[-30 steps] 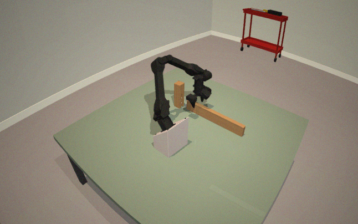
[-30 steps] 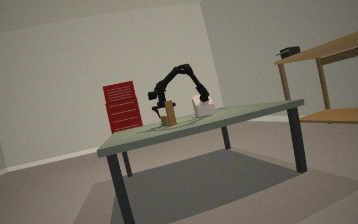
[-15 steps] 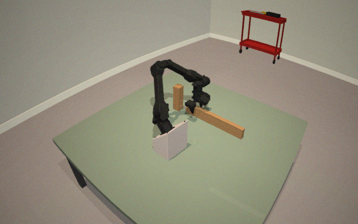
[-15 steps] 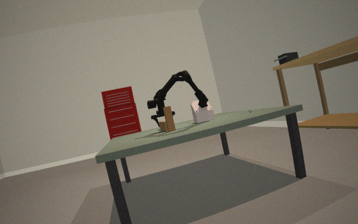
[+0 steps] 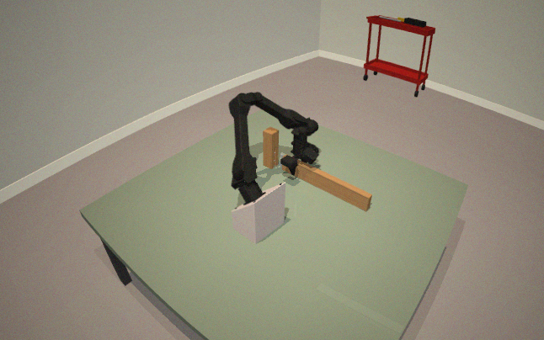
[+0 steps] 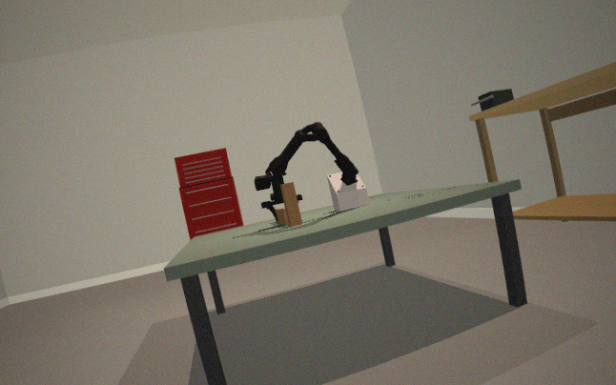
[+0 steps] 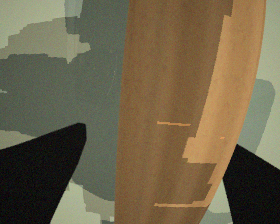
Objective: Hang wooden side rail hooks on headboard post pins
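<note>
The wooden side rail (image 5: pixel 337 184) (image 6: pixel 279 214) (image 7: pixel 166 75) lies along the table with one end near the headboard post. Its far end rests on the table. The wooden post (image 5: pixel 269 147) (image 6: pixel 291 203) stands upright, with a small gap to the rail in the top view. Small bright spots show on its rail-facing side; pins and slot are too small to make out. The hooks are not clearly visible. My gripper (image 5: pixel 301 166) (image 7: pixel 155 140) points down, open, its fingers on either side of the rail near the post. In the wrist view the left finger is clear of the wood; the right fingertip appears close to its edge.
The arm's pale base block (image 5: pixel 269 213) (image 6: pixel 351 198) stands on the green table (image 5: pixel 349 253) (image 6: pixel 425 206). A red cart (image 5: pixel 397 71), a red tool cabinet (image 6: pixel 211 206) and a wooden workbench (image 6: pixel 587 91) stand away from the table.
</note>
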Robot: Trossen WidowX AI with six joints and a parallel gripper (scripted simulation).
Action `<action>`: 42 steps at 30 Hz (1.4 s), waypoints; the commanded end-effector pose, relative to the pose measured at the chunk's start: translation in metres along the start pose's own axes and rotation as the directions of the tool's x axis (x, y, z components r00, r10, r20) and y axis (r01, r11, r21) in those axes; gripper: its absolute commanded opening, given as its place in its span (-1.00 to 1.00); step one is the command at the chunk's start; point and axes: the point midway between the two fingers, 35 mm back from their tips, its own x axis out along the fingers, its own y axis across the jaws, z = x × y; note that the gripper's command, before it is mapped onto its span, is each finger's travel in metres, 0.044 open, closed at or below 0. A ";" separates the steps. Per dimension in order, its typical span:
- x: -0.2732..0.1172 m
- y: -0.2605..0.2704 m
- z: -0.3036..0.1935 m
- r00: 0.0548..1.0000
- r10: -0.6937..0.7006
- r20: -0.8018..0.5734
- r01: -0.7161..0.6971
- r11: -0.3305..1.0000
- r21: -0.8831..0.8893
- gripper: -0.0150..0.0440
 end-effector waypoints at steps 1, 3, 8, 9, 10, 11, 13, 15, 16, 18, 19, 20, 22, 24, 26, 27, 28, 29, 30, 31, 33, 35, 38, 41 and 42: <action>0.002 -0.002 0.001 1.000 -0.005 -0.001 0.005 1.000 0.010 0.47; 0.002 -0.002 0.001 1.000 -0.005 -0.001 0.005 1.000 0.010 0.29; 0.002 -0.002 0.001 1.000 -0.005 -0.001 0.005 1.000 0.010 -0.02; 0.002 -0.002 0.001 1.000 -0.005 -0.001 0.005 1.000 0.010 -0.05; 0.002 -0.002 0.001 1.000 -0.005 -0.001 0.005 1.000 0.010 -0.07; 0.002 -0.002 0.001 1.000 -0.005 -0.001 0.005 1.000 0.010 -0.09; 0.002 -0.002 0.001 1.000 -0.005 -0.001 0.005 1.000 0.010 -0.14; 0.002 -0.002 0.001 1.000 -0.005 -0.001 0.005 1.000 0.010 -0.25; 0.002 -0.002 0.001 1.000 -0.005 -0.001 0.005 1.000 0.010 -0.34; 0.002 -0.002 0.001 1.000 -0.005 -0.001 0.005 1.000 0.010 -0.49; 0.002 -0.002 0.001 1.000 -0.005 -0.001 0.005 1.000 0.010 -0.49; 0.002 -0.002 0.001 1.000 -0.005 -0.001 0.005 1.000 0.010 -0.49; 0.002 -0.002 0.001 1.000 -0.005 -0.001 0.005 1.000 0.010 -0.49; 0.001 -0.002 0.001 1.000 -0.005 -0.001 0.005 1.000 0.010 -0.49; 0.001 -0.003 0.001 1.000 -0.005 -0.001 0.005 1.000 0.010 -0.49; 0.001 -0.004 0.001 1.000 -0.005 -0.001 0.005 1.000 0.010 -0.49; 0.001 -0.004 0.001 1.000 -0.005 -0.001 0.005 1.000 0.010 -0.49; 0.000 -0.005 0.001 1.000 -0.005 -0.001 0.005 1.000 0.010 -0.49; 0.000 -0.005 0.001 1.000 -0.005 -0.001 0.005 1.000 0.010 -0.49; 0.000 -0.005 0.001 1.000 -0.005 -0.001 0.005 1.000 0.010 -0.49; 0.000 -0.006 0.001 1.000 -0.005 -0.001 0.005 1.000 0.010 -0.49; 0.000 -0.007 0.001 1.000 -0.005 -0.001 0.005 1.000 0.010 -0.49; 0.000 -0.008 0.001 1.000 -0.005 -0.001 0.005 1.000 0.010 -0.49; 0.000 -0.010 0.001 1.000 -0.005 -0.001 0.005 1.000 0.010 -0.49; 0.000 -0.010 0.001 1.000 -0.005 -0.001 0.005 1.000 0.010 -0.49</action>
